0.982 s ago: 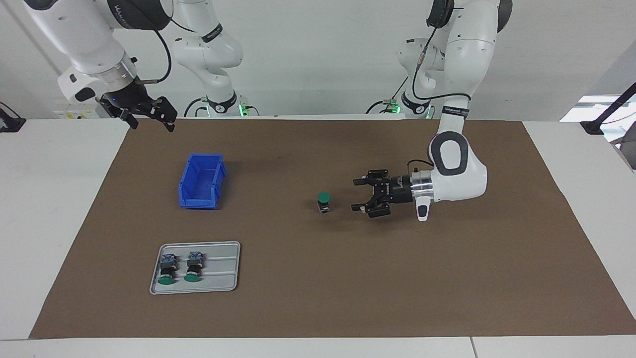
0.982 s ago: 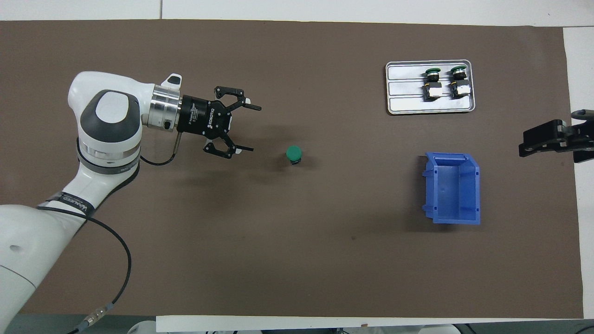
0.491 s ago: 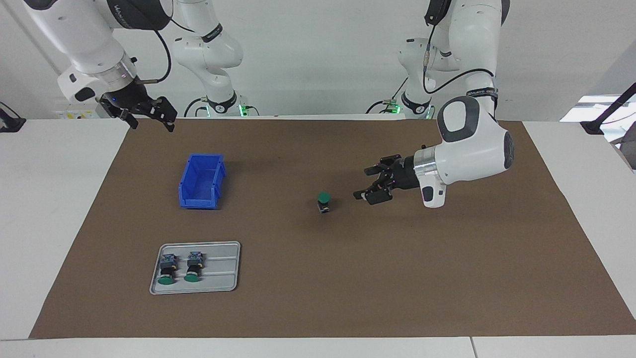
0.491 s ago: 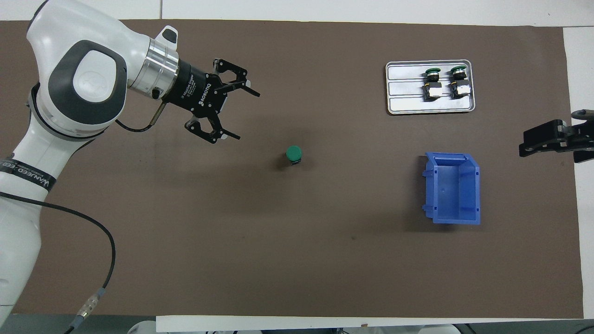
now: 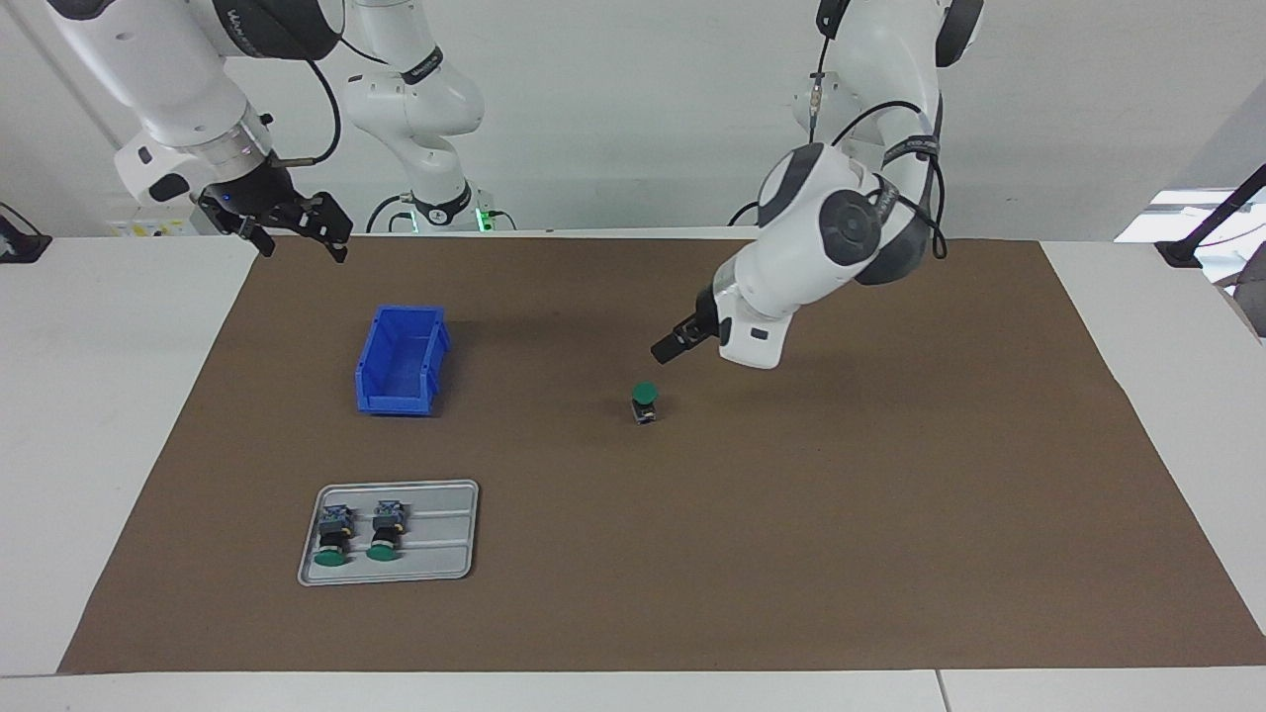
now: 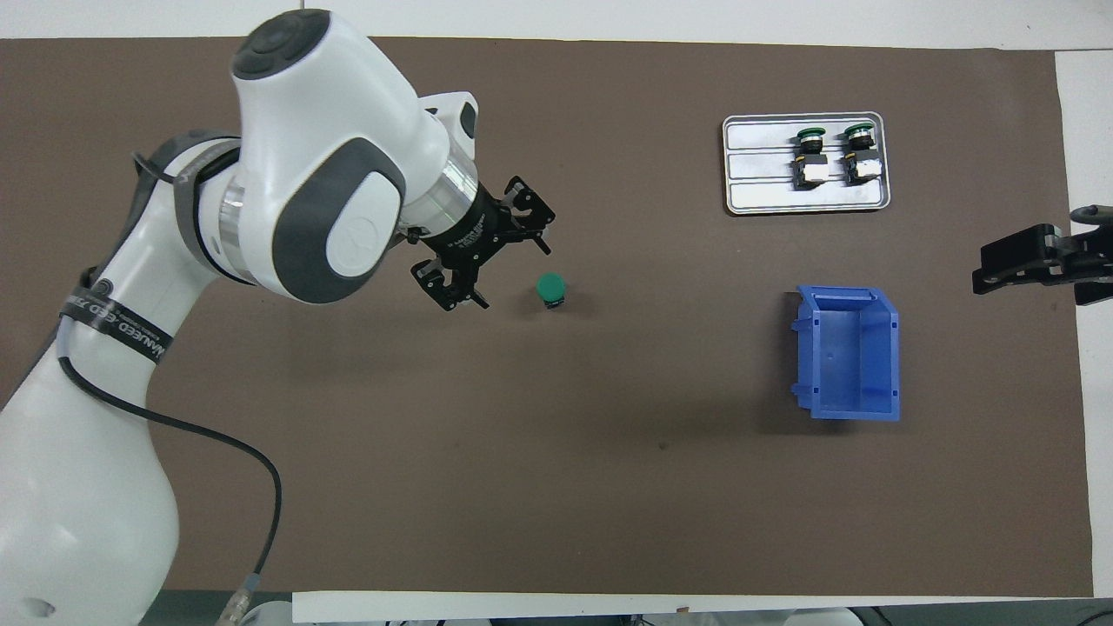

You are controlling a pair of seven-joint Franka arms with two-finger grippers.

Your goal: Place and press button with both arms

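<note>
green button (image 5: 644, 394) upright, left claw (image 6: 497, 269) seemingly above.

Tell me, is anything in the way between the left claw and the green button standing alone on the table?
Nothing visible. The left gripper hangs well above and to one side of the button, with only air and bare brown mat between them.

Seen from overhead, the left gripper (image 6: 509, 274), jaws spread, sits beside the upright green button (image 6: 550, 287) mid-worktop; the right gripper (image 6: 1030, 258) waits past the blue bin (image 6: 848, 352).
</note>
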